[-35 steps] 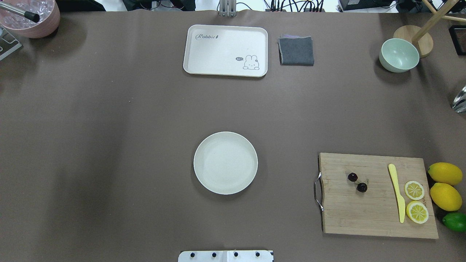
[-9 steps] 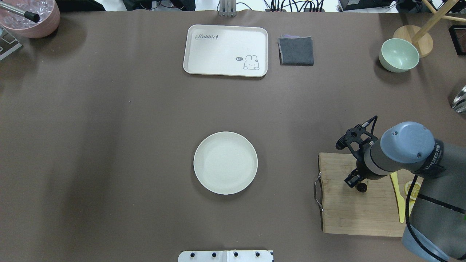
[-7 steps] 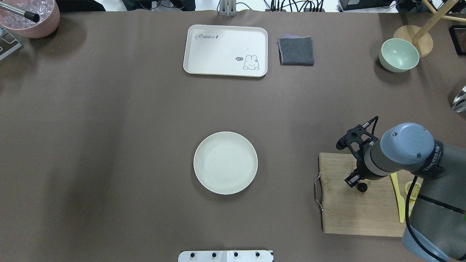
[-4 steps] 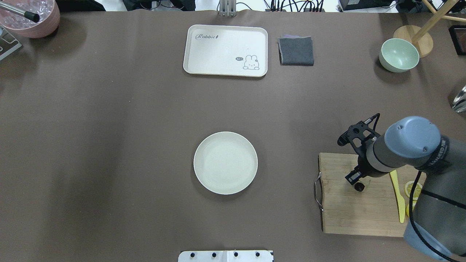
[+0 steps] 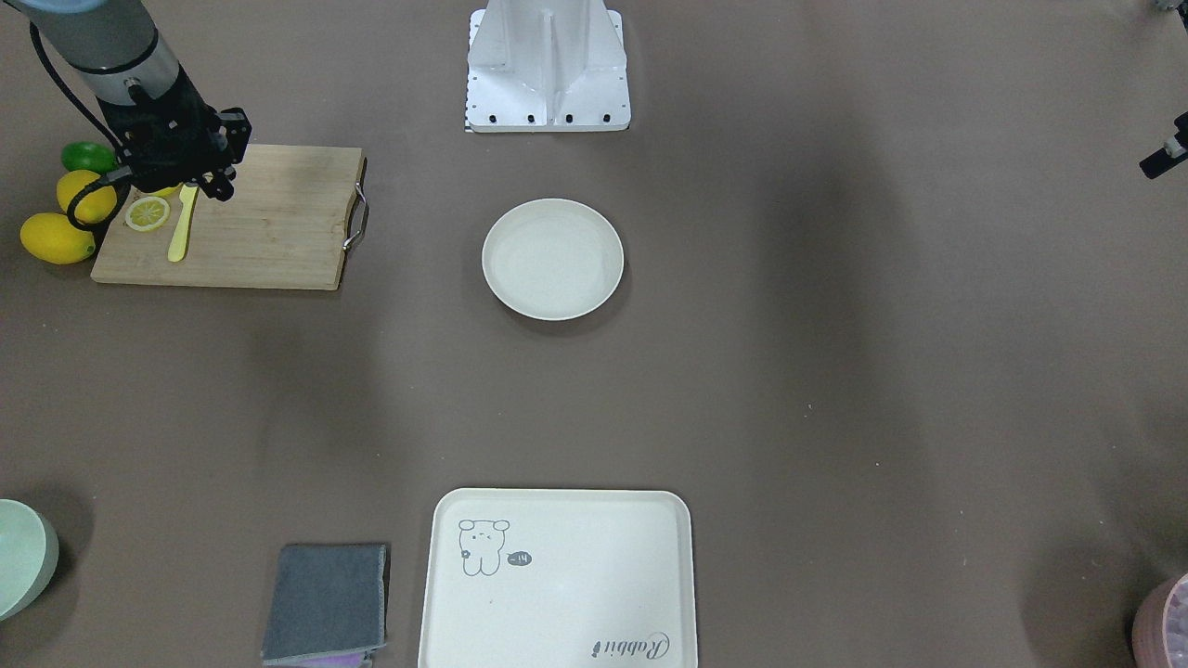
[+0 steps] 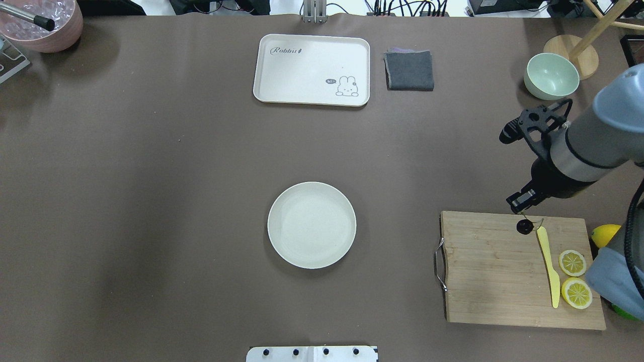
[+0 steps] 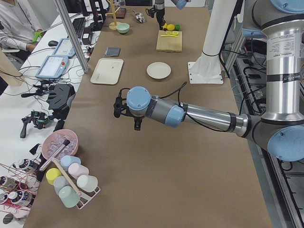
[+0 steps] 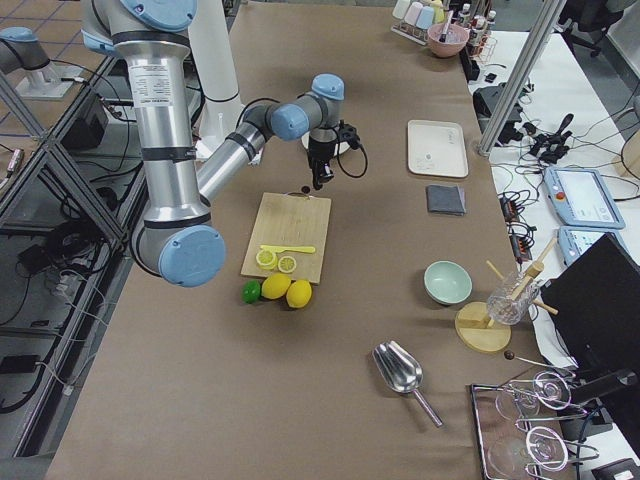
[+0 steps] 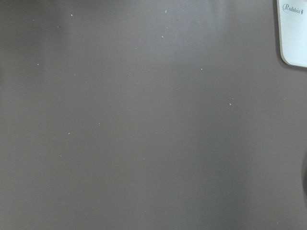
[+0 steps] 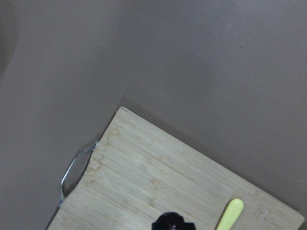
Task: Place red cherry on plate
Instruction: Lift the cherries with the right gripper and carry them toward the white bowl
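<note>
The red cherry [image 6: 525, 227] hangs by its stems from my right gripper [image 6: 521, 201], which is shut on it above the far edge of the wooden cutting board [image 6: 483, 281]. In the right wrist view, a dark round cherry [image 10: 171, 223] shows at the bottom edge, over the board. The round cream plate [image 6: 312, 224] sits bare at the table's middle, well to the left of that gripper. My left gripper [image 7: 137, 125] hovers over bare brown table far from the plate. Whether it is open or shut, I cannot tell.
On the cutting board lie a yellow knife [image 6: 548, 266] and two lemon slices [image 6: 572, 262]. A whole lemon [image 6: 604, 234] lies beside it. At the far side are the rabbit tray [image 6: 312, 69], a grey cloth [image 6: 409, 70] and a green bowl [image 6: 551, 75].
My right arm came in over the board and closed on the cherries. It has since risen and drawn back toward the far right, with the cherries hanging off the board.
</note>
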### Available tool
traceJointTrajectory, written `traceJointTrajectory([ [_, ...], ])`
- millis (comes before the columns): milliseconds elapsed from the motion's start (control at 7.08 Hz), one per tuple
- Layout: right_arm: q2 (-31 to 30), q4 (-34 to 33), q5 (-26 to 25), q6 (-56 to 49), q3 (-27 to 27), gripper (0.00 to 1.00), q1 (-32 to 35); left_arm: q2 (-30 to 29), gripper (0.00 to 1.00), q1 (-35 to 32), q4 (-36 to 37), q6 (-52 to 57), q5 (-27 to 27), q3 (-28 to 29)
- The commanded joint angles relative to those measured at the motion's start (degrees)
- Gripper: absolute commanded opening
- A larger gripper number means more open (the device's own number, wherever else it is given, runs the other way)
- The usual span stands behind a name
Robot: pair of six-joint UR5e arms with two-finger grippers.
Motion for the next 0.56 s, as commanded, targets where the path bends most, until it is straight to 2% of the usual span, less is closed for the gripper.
traceJointTrajectory([
  [0,9.56,-14.50,0.70,-2.02,3.24,0.00,2.21,1.14,0.98,-0.47,0.26,0.57,0.06,0.22],
  [282,14.73,-14.60,1.68,1.74,2.20,0.00,0.47,2.82,0.98,-2.23,0.09,0.75,0.23,-0.14],
  [424,19.63,-14.60,0.89,5.34,-1.38,0.00,-2.33,3.17,0.98,-2.32,0.09,0.75,0.32,-0.40],
])
